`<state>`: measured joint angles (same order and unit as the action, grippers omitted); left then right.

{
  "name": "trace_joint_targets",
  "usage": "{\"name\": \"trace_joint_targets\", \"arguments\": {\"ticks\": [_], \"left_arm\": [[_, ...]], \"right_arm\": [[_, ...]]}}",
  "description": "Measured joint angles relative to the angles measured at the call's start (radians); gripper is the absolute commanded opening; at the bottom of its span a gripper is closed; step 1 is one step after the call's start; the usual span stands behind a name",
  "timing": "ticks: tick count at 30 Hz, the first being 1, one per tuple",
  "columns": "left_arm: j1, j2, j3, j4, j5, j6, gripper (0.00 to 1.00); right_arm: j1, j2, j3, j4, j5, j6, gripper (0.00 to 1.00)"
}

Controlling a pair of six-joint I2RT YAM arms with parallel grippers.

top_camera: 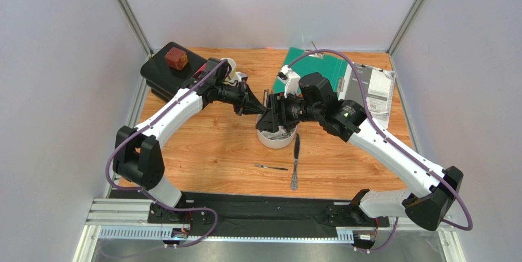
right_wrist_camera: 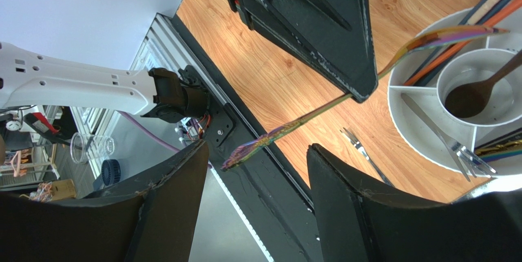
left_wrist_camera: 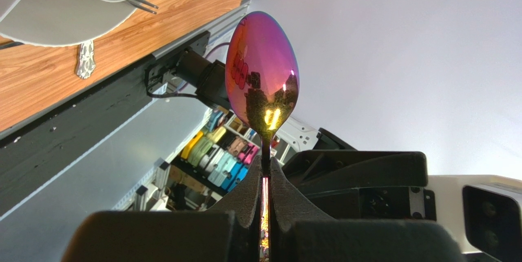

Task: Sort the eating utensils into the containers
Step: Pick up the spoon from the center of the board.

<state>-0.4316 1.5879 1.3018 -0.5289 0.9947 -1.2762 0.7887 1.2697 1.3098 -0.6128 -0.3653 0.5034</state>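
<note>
My left gripper (left_wrist_camera: 266,164) is shut on the handle of an iridescent purple spoon (left_wrist_camera: 262,72), held in the air just above the round white holder (top_camera: 276,138). In the right wrist view the spoon's ornate handle end (right_wrist_camera: 248,151) reaches between the fingers of my right gripper (right_wrist_camera: 258,149), which stands wide open and touches nothing. The two grippers face each other over the holder. In its compartments are a dark brown spoon (right_wrist_camera: 475,94), a silver fork (right_wrist_camera: 447,137) and chopsticks (right_wrist_camera: 484,11). A silver knife (top_camera: 296,161) and a small fork (top_camera: 271,167) lie on the table in front.
A pale yellow mug (top_camera: 228,66) and a black box (top_camera: 160,74) with a red-brown cube (top_camera: 177,58) stand at the back left. A green mat (top_camera: 318,66) and papers (top_camera: 374,88) lie at the back right. Frame posts rise at the back corners.
</note>
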Motion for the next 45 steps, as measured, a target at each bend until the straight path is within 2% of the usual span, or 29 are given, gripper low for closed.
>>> {"name": "trace_joint_targets", "arguments": {"ticks": [8,45], "left_arm": [[0.000,0.015,0.017,0.006,0.001,-0.004,0.00],[-0.010,0.023,0.006,-0.027,-0.035,0.019,0.00]], "right_arm": [[-0.002,0.000,-0.036,-0.012,-0.003,0.004,0.66],[-0.051,0.063,-0.006,0.018,0.052,-0.002,0.65]]}}
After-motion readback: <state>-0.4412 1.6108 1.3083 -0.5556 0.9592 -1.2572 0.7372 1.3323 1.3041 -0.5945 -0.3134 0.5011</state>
